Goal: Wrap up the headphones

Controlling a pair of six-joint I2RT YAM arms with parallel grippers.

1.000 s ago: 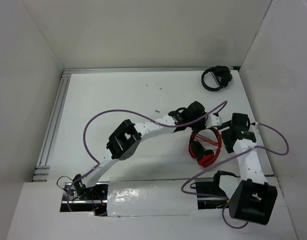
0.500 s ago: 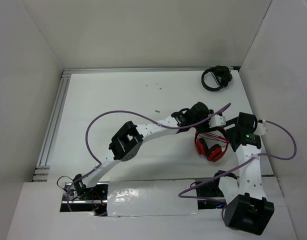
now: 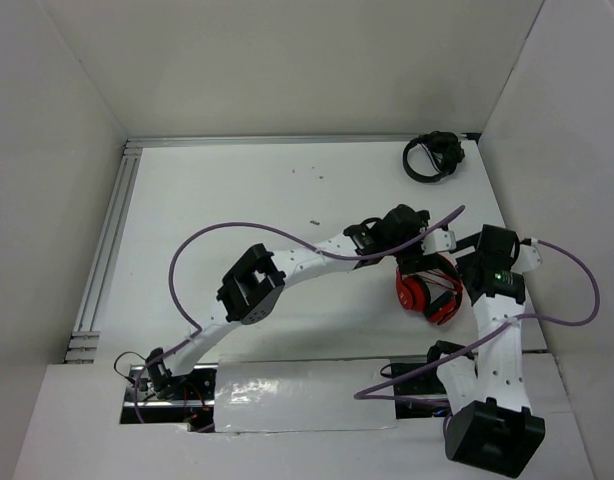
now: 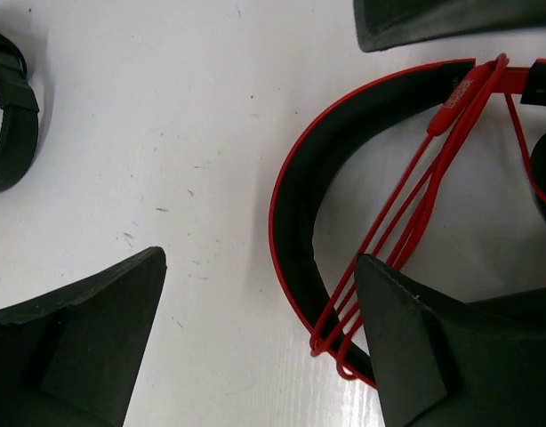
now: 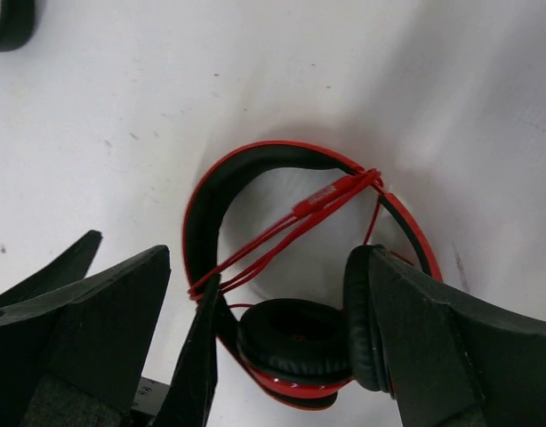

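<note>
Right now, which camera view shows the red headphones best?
The right wrist view: the red headphones show nearly whole, headband, ear pads and the cable strung across. The left wrist view shows only part of the headband and cable strands. The top view shows them small, without detail.

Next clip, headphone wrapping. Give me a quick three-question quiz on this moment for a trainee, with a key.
1. True or false: the red cable runs in several strands across the headband of the red headphones.
2. Where do the black headphones lie? A) in the far right corner of the table; B) in its near left corner; C) touching the red pair.
3. Fill in: the left gripper stands ___, gripping nothing.
Key: 1 true; 2 A; 3 open.
</note>
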